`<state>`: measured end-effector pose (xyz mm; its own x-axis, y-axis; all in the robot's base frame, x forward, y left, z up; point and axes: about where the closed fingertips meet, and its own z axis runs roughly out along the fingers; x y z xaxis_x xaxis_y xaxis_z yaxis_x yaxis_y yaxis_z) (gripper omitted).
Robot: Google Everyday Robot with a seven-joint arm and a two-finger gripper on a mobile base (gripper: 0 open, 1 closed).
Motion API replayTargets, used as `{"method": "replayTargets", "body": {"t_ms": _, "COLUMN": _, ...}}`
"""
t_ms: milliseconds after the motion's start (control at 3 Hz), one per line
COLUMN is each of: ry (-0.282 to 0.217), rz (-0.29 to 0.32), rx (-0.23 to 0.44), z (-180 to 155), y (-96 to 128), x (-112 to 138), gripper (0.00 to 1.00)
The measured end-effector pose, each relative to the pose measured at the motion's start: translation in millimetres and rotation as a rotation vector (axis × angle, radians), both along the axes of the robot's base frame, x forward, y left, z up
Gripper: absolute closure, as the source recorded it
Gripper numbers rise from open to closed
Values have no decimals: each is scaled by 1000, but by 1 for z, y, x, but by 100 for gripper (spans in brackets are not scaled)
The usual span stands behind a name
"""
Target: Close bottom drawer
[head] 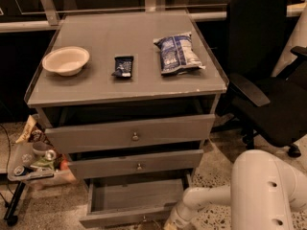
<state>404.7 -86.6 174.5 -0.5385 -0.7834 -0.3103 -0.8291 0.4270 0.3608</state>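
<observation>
The bottom drawer [129, 198] of the grey cabinet is pulled out, showing its flat grey floor, with its slim front panel [122, 219] at the bottom edge of the camera view. The mid-sized drawer front [136, 165] and the tallest drawer front [132, 134] above it stand slightly out. My white arm [259, 190] reaches in from the lower right. My gripper [171, 223] is at the right front corner of the bottom drawer, cut off by the bottom edge of the view.
On the cabinet top [96, 87] lie a white bowl [65, 60], a small dark packet [123, 66] and a blue chip bag [177, 53]. A black office chair [264, 80] stands at the right. A small stand with clutter [33, 164] is at the left.
</observation>
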Motion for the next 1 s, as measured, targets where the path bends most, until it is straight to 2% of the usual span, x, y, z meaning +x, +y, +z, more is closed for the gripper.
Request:
{"method": "replayTargets", "body": {"t_ms": 333, "ry": -46, "rz": -7, "rx": -28, "z": 6, "y": 3, "x": 18, "gripper": 100}}
{"method": "replayTargets", "body": {"t_ms": 1000, "ry": -71, "rz": -4, "rx": -60, "z": 1, "y": 11, "x": 43, "gripper": 100}}
